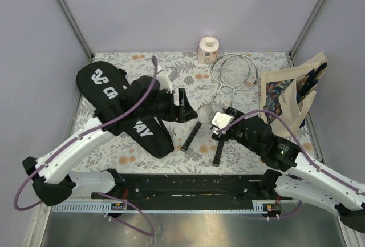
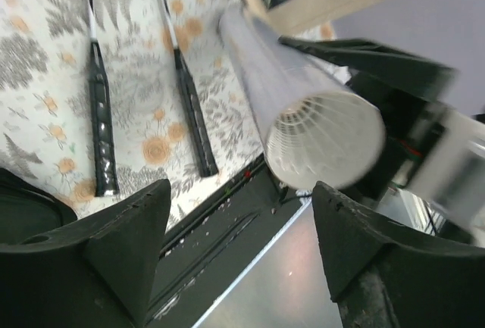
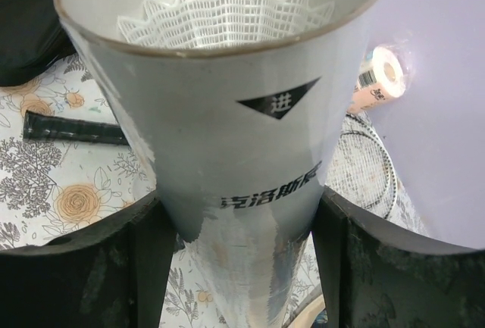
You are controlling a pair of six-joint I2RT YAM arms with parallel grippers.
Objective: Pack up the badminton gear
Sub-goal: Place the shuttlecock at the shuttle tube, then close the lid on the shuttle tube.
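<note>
A bench (image 1: 188, 67) spread with a cloth of grey leaves and orange flowers sits in a booth of plain lavender walls (image 1: 171, 7). A black rail (image 1: 188, 185) carrying the arm bases runs along its near edge, with bare metal in front of that. At the far edge stands a small pinkish paper roll (image 1: 208, 49), and a beige tote bag (image 1: 285, 96) with a colourful print leans at the right side.

The white tube (image 3: 250, 139) is off the cloth, over the middle of the bench. The right pincer (image 3: 239, 222) has it gripped, one finger pressed on each side of its body. Its long axis runs across the bench and tilts. Its open end, with white shuttlecock skirts showing inside, faces the left arm, while the rest runs back towards the tote bag. The left pincer (image 2: 241, 199) is spread wide and holds nothing. The tube's open mouth hangs just beyond its fingertips, apart from both.

The two rackets (image 1: 191, 137) lie on the cloth. Their overlapping heads are towards the far edge near the paper roll, and their black handles slant towards the near edge, passing under the tube. The black racket bag (image 1: 105, 84) lies flat on the left, its length running diagonally from the far left corner towards the near middle, partly under the left arm
</note>
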